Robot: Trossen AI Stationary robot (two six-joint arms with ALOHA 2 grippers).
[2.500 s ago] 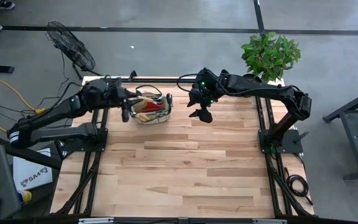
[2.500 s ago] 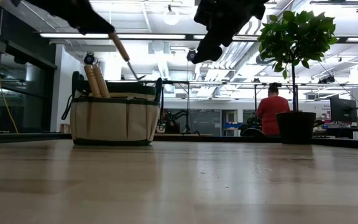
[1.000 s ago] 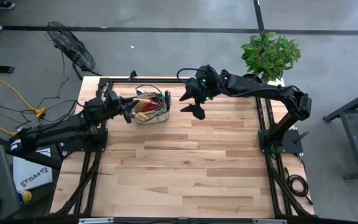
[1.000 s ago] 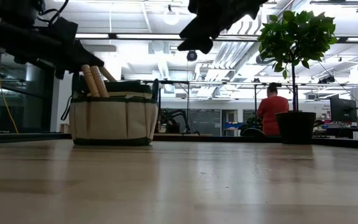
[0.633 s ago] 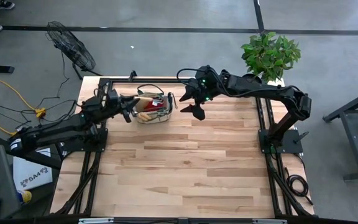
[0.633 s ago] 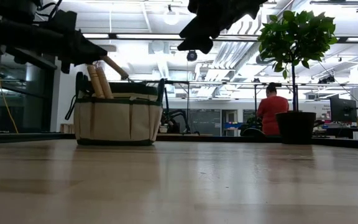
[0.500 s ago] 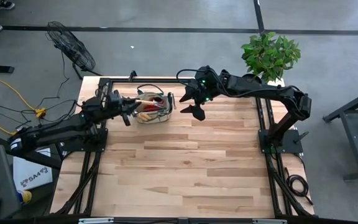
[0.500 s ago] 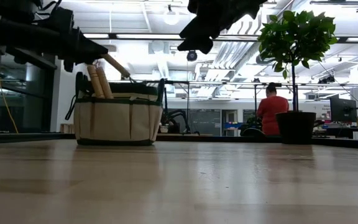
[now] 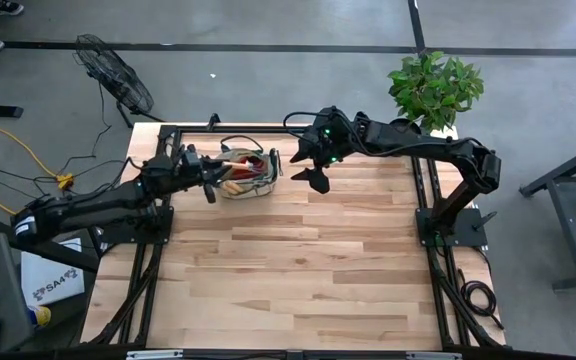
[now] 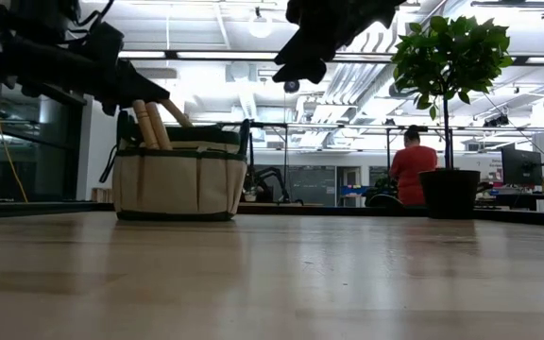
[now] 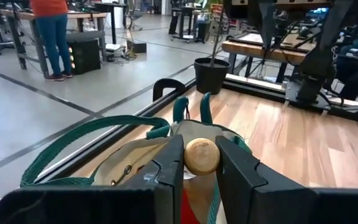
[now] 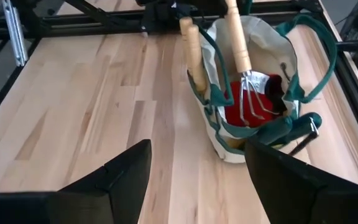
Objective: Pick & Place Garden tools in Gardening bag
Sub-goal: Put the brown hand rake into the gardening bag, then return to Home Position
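Gardening bag (image 9: 244, 174): I read one beige tote with green trim, standing near the worktop's (image 9: 288, 270) far edge at about 11 o'clock from its centre, in the high view. From the right wrist view I count inside it one hand rake (image 12: 244, 62), tines down over something red (image 12: 244, 102), and two more wooden handles (image 12: 193, 46) standing in an outer pocket on the side facing the worktop's centre. Other contents I cannot make out.

Left tool (image 11: 199, 163): at the bag's 9 o'clock rim, fingers (image 11: 169, 168) pinching the round wooden end of the rake handle, which leans out of the bag toward that arm.

Right tool (image 12: 194, 177): hanging above the worktop at the bag's 3 o'clock side, apart from it, its fingers spread wide and holding nothing.

Count: one bag, three wooden handles visible, two arms, one potted plant (image 9: 434, 88) off the far right corner.

Open room: the worktop from centre to 6 o'clock lies bare; the bag sits close to the far frame rail.
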